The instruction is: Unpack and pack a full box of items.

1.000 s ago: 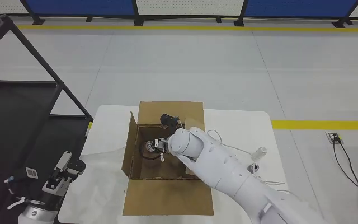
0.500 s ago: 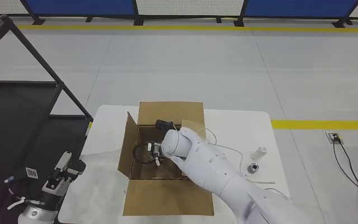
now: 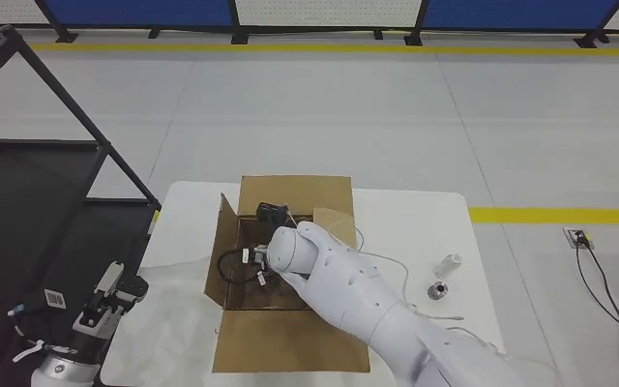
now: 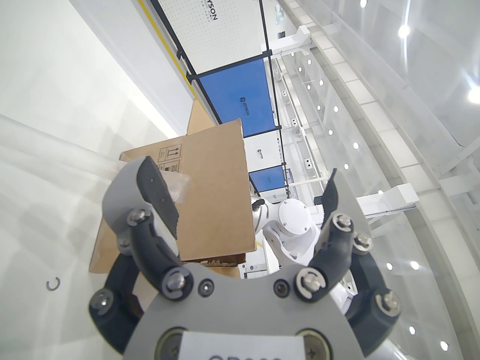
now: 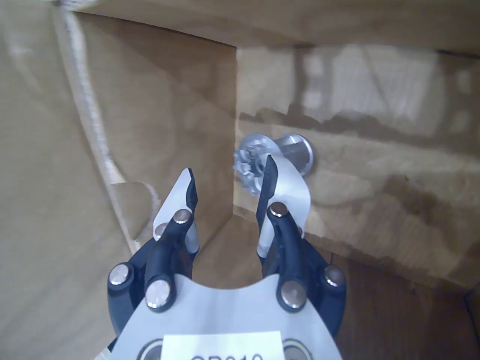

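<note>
An open cardboard box (image 3: 290, 341) stands on the white table (image 3: 184, 232). My right arm bends down into it, and my right gripper (image 5: 229, 177) is open low inside, near the box's left wall (image 3: 215, 261). A small metal geared part (image 5: 258, 162) lies in an inner corner just beyond the fingertips, partly behind one finger (image 5: 285, 181); nothing is between the fingers. My left gripper (image 4: 240, 177) is open and empty. It hangs off the table's left side (image 3: 111, 285) and faces the box's outer wall (image 4: 210, 189).
On the table to the right of the box are a small clear bottle (image 3: 447, 263), a round metal piece (image 3: 437, 290) and a thin white cable (image 3: 453, 315). A black frame (image 3: 87, 135) stands at the left. The box flaps (image 3: 295, 193) are spread open.
My right arm has swung leftward inside the box, its gripper going from the middle toward the left wall. The left wall has bulged outward a little. The left arm has not moved.
</note>
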